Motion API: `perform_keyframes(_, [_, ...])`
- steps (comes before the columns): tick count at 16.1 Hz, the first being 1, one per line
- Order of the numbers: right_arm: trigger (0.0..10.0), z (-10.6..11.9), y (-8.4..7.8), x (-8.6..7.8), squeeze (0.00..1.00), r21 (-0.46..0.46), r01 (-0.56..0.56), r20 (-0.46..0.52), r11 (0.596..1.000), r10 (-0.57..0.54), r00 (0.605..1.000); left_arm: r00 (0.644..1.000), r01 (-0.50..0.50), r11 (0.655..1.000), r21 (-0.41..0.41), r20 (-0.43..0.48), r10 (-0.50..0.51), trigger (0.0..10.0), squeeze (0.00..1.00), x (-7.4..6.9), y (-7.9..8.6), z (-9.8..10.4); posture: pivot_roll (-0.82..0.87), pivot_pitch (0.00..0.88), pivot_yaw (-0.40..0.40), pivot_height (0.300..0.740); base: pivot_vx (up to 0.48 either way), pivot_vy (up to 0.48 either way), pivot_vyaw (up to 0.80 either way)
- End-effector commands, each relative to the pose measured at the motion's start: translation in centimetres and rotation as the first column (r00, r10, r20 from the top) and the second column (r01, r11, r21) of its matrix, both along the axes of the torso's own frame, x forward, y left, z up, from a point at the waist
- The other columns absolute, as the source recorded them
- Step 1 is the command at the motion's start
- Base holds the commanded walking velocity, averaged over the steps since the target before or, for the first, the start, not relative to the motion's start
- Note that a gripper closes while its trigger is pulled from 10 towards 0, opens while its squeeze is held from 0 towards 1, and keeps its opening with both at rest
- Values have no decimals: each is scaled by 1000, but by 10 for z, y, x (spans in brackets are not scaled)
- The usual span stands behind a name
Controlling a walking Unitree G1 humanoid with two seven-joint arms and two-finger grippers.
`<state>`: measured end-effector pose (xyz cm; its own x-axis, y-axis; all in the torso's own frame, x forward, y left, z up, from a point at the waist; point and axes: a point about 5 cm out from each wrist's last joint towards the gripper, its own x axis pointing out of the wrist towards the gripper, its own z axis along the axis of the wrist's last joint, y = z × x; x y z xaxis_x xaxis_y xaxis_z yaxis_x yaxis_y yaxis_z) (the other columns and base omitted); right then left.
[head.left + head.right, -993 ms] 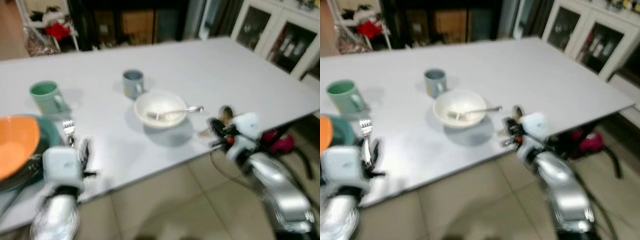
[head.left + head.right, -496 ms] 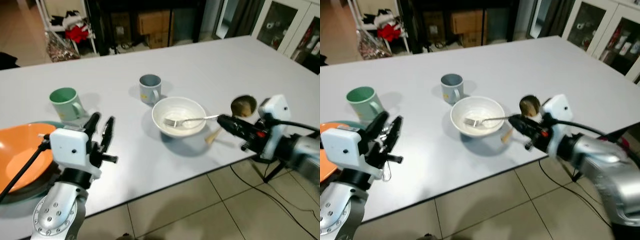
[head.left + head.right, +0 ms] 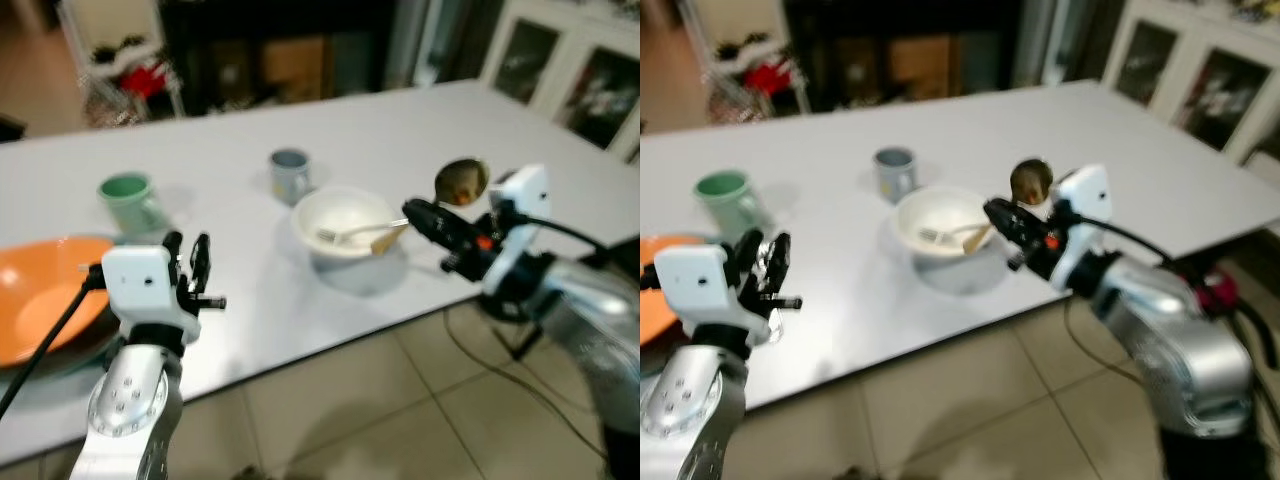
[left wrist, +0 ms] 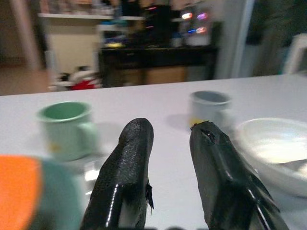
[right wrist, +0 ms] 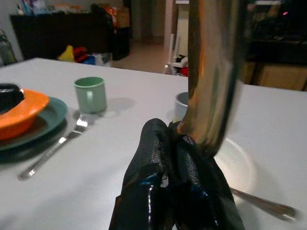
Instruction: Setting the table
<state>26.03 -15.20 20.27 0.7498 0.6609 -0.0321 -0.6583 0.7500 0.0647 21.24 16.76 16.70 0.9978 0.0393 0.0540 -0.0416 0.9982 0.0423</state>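
Across the grey table (image 3: 420,120), largest first: orange bowl (image 3: 35,305) stacked on a teal plate (image 5: 45,122) at 9 o'clock; white bowl (image 3: 345,222) near centre with a metal fork (image 3: 345,233) lying in it, tines down; green mug (image 3: 128,198) at 10 o'clock; grey-blue mug (image 3: 290,172) at 12 o'clock just behind the white bowl; a second fork (image 5: 55,143) flat on the table beside the teal plate. Right gripper (image 3: 1002,214) is pinched tight on a gold-coloured metal spoon (image 3: 455,185), handle end over the white bowl's rim at 3 o'clock, spoon bowl up in the air. Left gripper (image 3: 187,268) hovers unloaded over the table edge at 8 o'clock, fingers (image 4: 127,158) slightly spread. Step looks like placing the spoon: keep the pinch firm, swing the handle clear of the rim and the fork so nothing gets knocked, lower until it lies flat beside the white bowl, then release. Risk: spoon pivoting in the grip. No brands or readable writing; small yellowish marks on both mugs, too blurred to read.
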Motion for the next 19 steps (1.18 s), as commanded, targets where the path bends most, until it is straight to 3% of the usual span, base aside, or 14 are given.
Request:
perform_keyframes(1, [10000,-7,2,-5,0,2,4,-34,1000,-4,999,1000,10,999,37,3,-10,10000,0,3,-6,3,-71,6,11,740,0,-480,800])
perform_keyframes(4, [10000,-8,6,-6,0,9,-30,-47,1000,31,998,1000,18,999,50,-1,-18,10000,0,4,-10,2,-74,6,14,740,0,-480,800])
perform_keyframes(6, [10000,-2,6,3,0,0,-36,-16,999,36,999,999,33,998,57,0,-33,10000,0,6,-11,1,-75,5,14,740,0,-285,794])
perform_keyframes(9, [10000,7,9,13,0,7,-83,3,997,83,997,999,12,1000,22,-42,-11,10000,0,10,-6,-1,-70,0,4,740,0,320,0])
perform_keyframes(11, [10000,6,15,10,0,-3,-188,-22,982,188,982,999,27,997,68,-34,-25,10000,0,8,-6,0,-60,0,-9,740,0,0,0])
perform_keyframes(14, [10000,7,19,13,0,-11,-221,-14,975,220,975,999,52,996,71,-21,-51,10000,0,9,-5,4,-55,0,-10,740,0,0,0])
perform_keyframes(18, [10000,11,20,17,0,4,-258,-6,966,258,966,978,209,978,2,-12,-209,10000,0,12,-16,8,-51,0,-23,740,0,0,0])
perform_keyframes(19, [10000,12,21,18,0,14,-284,-3,959,284,959,956,294,955,-45,-1,-294,10000,1000,14,-22,10,-48,0,-25,740,0,0,0])
